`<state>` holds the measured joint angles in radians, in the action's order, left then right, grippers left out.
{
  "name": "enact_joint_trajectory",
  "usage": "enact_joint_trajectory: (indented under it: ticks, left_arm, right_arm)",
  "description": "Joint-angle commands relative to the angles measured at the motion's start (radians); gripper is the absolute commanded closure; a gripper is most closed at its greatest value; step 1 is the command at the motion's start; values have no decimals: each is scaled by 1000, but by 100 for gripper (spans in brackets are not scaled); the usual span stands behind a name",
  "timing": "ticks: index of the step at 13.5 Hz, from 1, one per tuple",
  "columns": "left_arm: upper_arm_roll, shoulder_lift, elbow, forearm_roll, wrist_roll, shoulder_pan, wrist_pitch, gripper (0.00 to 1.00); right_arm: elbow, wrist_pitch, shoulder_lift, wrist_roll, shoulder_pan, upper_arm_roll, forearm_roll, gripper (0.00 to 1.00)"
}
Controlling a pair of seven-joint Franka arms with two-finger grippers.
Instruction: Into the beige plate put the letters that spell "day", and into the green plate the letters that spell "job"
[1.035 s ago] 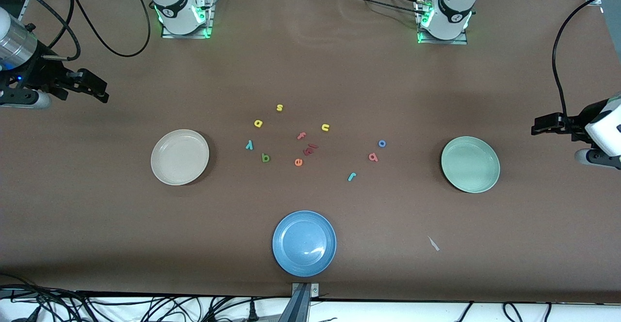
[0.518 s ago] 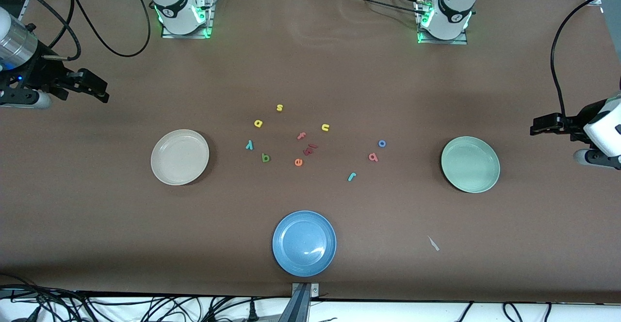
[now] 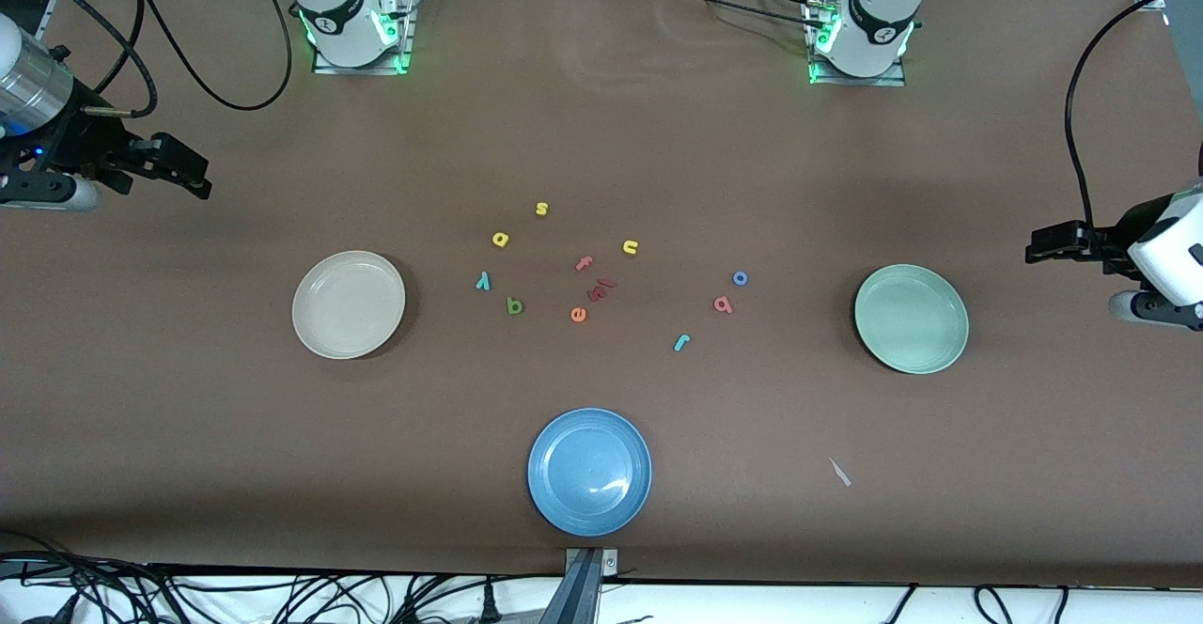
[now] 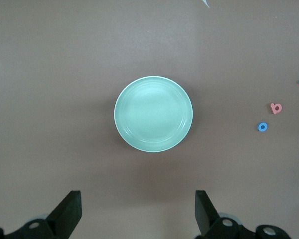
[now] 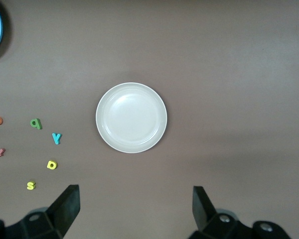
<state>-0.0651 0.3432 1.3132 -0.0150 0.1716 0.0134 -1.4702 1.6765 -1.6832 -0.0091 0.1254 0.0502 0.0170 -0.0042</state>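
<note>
Both grippers gape wide, empty: left gripper (image 3: 1038, 250) up by the green plate (image 3: 911, 319), right gripper (image 3: 193, 178) up by the beige plate (image 3: 348, 304). "day" letters (image 3: 512, 304) lie beside beige; "job" letters (image 3: 722, 304) nearer green.

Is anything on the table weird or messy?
One small oddity: a pale scrap lies alone on the table, nearer the camera than the green plate; it resembles no letter. The foam letters lie scattered, and all three plates sit flat.
</note>
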Motion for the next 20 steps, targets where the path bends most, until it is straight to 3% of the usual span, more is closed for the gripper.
enact_joint_trajectory:
  ticks: [1, 6, 8, 10, 13, 16, 20]
  left_arm:
    - [-5, 9, 9, -26, -87, -35, 2, 0]
    - [-5, 95, 15, -88, -377, -166, -7, 0]
    - [-5, 117, 58, -132, -444, -216, -31, 0]
    - [-5, 117, 139, -210, -515, -251, -129, 0]
    - [-5, 119, 279, -209, -625, -338, -322, 1]
    - [-5, 144, 408, -209, -708, -407, -517, 1]
    - [-4, 191, 506, -218, -757, -460, -720, 1]
  right_arm:
    - [-17, 11, 5, -9, -6, 8, -3, 0]
    - [-17, 11, 3, -9, -6, 8, -3, 0]
    - [-17, 13, 5, -15, -6, 8, -3, 0]
    - [-17, 20, 5, -9, -6, 8, 0, 0]
    - [-9, 68, 24, 5, 10, 15, 0, 0]
    - [-7, 88, 92, 3, 68, 26, 0, 0]
    - [-1, 51, 185, 103, 187, 27, -2, 0]
